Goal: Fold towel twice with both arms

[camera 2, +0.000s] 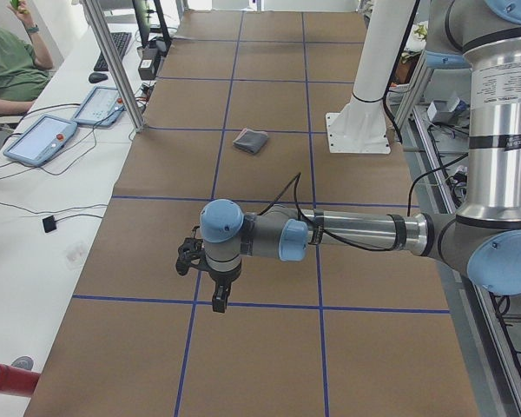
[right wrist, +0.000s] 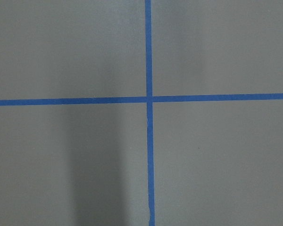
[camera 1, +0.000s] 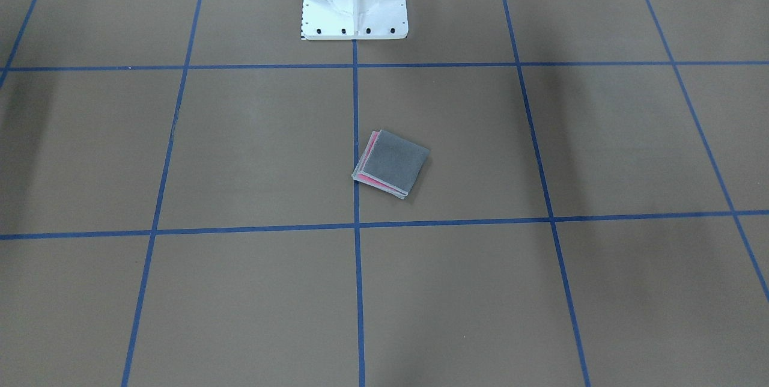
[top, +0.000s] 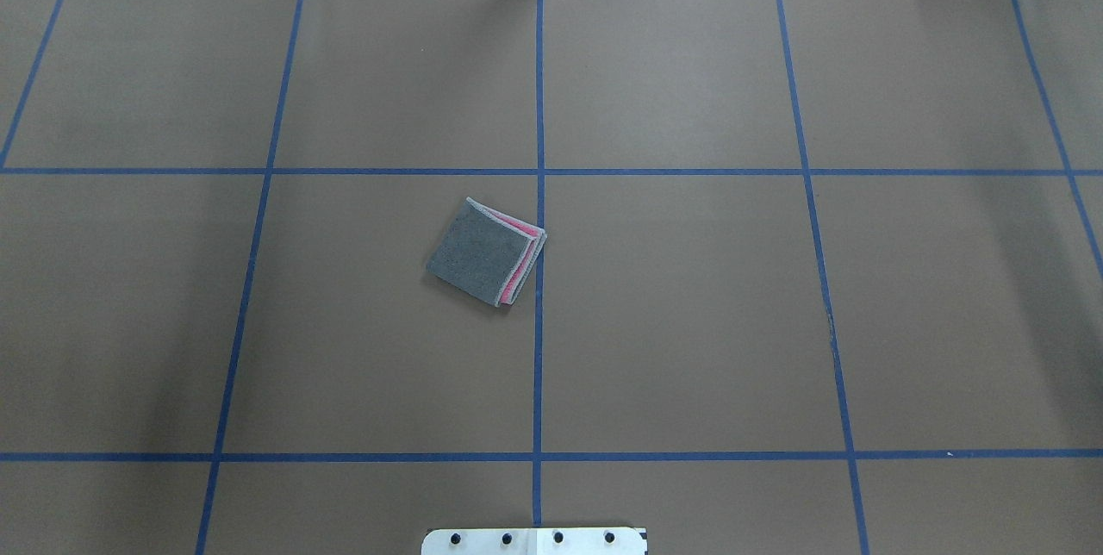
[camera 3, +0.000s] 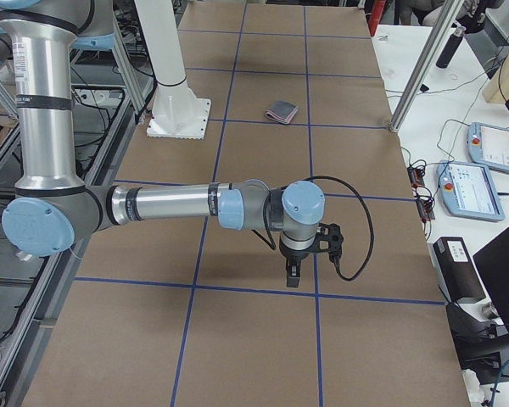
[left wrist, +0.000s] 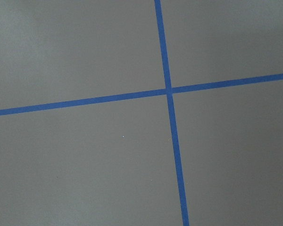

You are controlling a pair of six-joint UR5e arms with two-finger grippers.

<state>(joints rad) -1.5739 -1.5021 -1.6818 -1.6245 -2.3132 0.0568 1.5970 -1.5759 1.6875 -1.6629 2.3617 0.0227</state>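
The towel (top: 487,252) lies folded small on the brown table (top: 689,322), a short way out in front of the white pedestal (camera 1: 354,8). Its grey face is up, pink shows at the layered edges, and one corner touches the blue tape line (top: 539,107) that runs out from the pedestal.

Both arms are well apart from it, out toward either end of the table. The left claw (camera 2: 219,300) and the right claw (camera 3: 293,275) each point down above a tape crossing. Whether they are released or clenched I cannot tell.

Two control tablets (camera 2: 42,139) and a seated person (camera 2: 9,69) are at the side bench, across the table from the pedestal.
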